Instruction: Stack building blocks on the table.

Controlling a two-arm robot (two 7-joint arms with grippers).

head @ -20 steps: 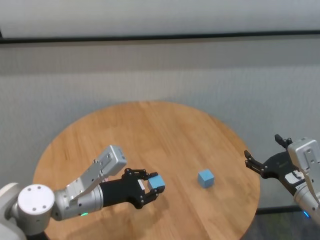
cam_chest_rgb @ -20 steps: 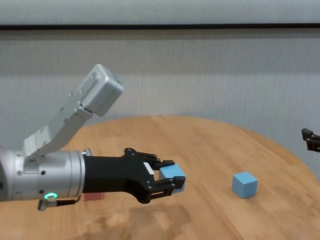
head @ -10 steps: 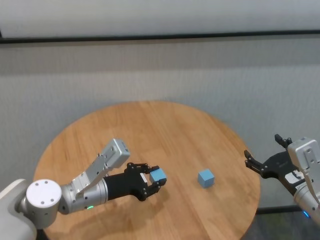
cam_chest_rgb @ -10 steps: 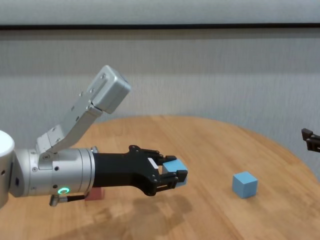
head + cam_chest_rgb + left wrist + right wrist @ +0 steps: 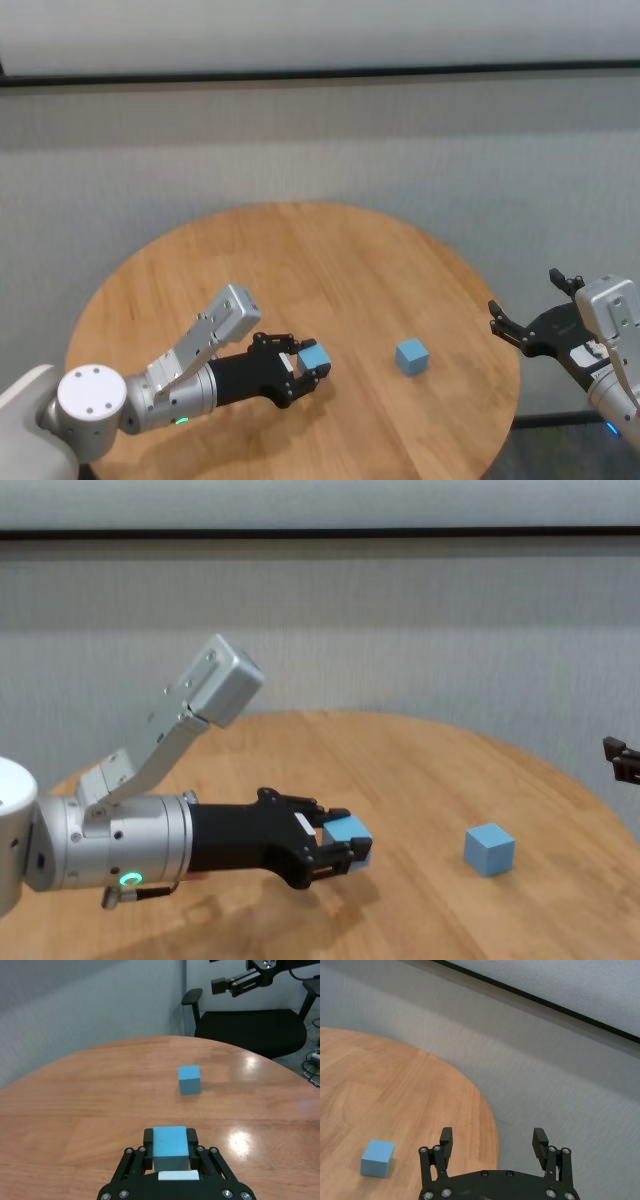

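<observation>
Blue block (image 5: 315,356) sits clamped in the left gripper (image 5: 308,366), low over the table (image 5: 300,250) toward 6 o'clock on the round top. Its twin, the second blue block (image 5: 411,356), rests alone on the wood near 4 o'clock, well apart. Beyond the table's rim at 3 o'clock hangs the right gripper (image 5: 492,1149), jaws spread wide and holding nothing.

No readable text, labels, brands or numbers anywhere I look: none on my arms, the cubes, the tabletop or the wall.
</observation>
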